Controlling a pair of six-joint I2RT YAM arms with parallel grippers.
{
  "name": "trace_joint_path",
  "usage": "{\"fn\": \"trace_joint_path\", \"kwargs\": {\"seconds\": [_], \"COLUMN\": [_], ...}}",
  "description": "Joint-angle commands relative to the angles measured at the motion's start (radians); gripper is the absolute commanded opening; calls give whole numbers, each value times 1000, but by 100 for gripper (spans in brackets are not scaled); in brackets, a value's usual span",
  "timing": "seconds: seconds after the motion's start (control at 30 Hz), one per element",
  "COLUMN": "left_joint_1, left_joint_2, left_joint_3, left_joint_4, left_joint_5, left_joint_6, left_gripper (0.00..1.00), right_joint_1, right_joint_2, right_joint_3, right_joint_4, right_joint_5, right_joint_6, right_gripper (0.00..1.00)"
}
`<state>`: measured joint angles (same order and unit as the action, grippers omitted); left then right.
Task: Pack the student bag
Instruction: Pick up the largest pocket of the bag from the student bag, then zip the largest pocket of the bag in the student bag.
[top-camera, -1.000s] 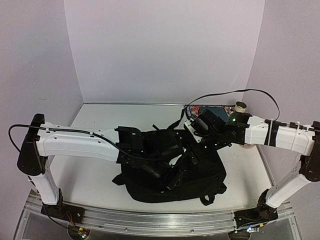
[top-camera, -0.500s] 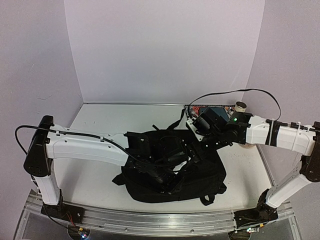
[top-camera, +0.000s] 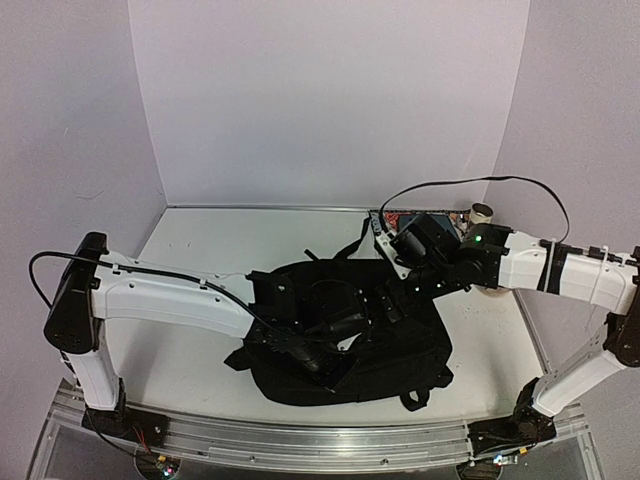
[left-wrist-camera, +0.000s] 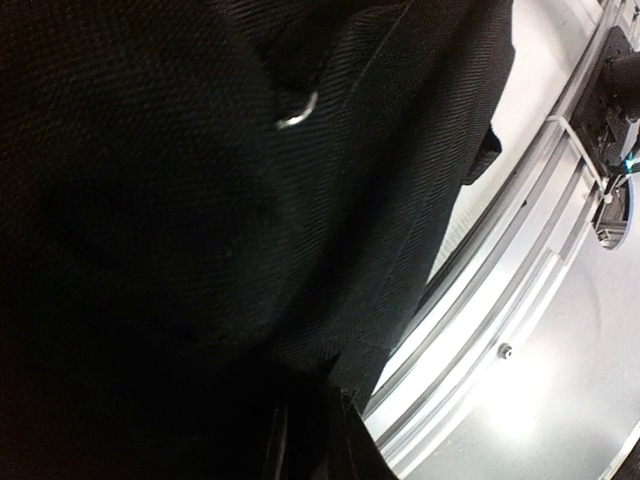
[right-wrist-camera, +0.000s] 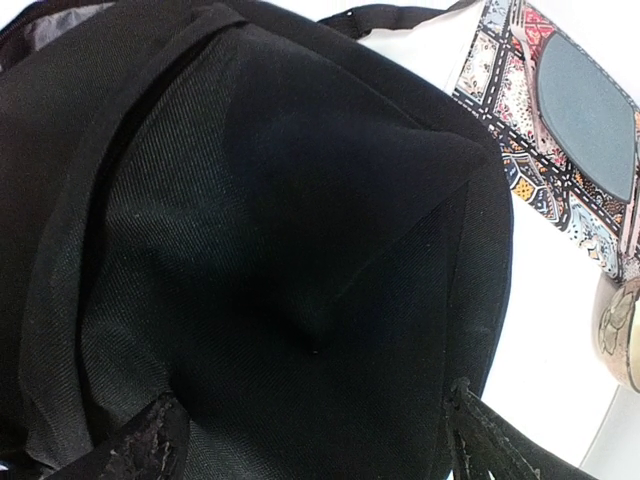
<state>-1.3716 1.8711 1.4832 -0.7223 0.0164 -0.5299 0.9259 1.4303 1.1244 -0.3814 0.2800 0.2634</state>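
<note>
The left arm (top-camera: 160, 295) reaches low across the white table (top-camera: 200, 240), and the left gripper (top-camera: 318, 358) is pushed down into the near-left part of the black bag (top-camera: 400, 345). Its wrist view is almost all dark woven cloth pressed close, so the jaws are hidden. Whether they are clenched, or on what, I cannot tell. Ahead of those jaws a small metal ring (left-wrist-camera: 297, 112) sits on the cloth. Off to their right, the bag's edge gives way to the silver rail (left-wrist-camera: 500, 310) along the table's near side.

The bag lies slumped in the middle of the table, between the two arms.

The right gripper (right-wrist-camera: 315, 420) hovers over the bag's far-right part. Its two fingers (right-wrist-camera: 150, 445) stand wide apart — released, with nothing pinched — and the bag's bulging cloth fills the space ahead of and between them. Whether the tips touch it cannot be told. Beyond the jaws a black strap (right-wrist-camera: 390, 15) runs out onto the table. To their right, just beside the bag, lies a flat patterned case (right-wrist-camera: 520, 150) with a grey oval on it, and near that a pale cup (top-camera: 483, 212).
</note>
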Motion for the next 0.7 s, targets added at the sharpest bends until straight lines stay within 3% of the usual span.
{"fn": "trace_joint_path", "kwargs": {"seconds": [0.0,0.1,0.67], "left_joint_1": [-1,-1,52], "left_joint_2": [-75,-94,-153], "left_joint_3": [-13,-11,-80], "left_joint_4": [-1,0,15], "left_joint_5": [-61,-75,-62], "left_joint_6": [-25,-34,-122], "left_gripper": [8,0,1], "right_joint_1": [-4,-5,-5], "right_joint_2": [-30,-32,-48], "right_joint_3": [-7,-7,-42], "right_joint_4": [-13,-12,29], "right_joint_5": [-3,-16,-102], "right_joint_6": [11,7,5], "right_gripper": [88,88,88]}}
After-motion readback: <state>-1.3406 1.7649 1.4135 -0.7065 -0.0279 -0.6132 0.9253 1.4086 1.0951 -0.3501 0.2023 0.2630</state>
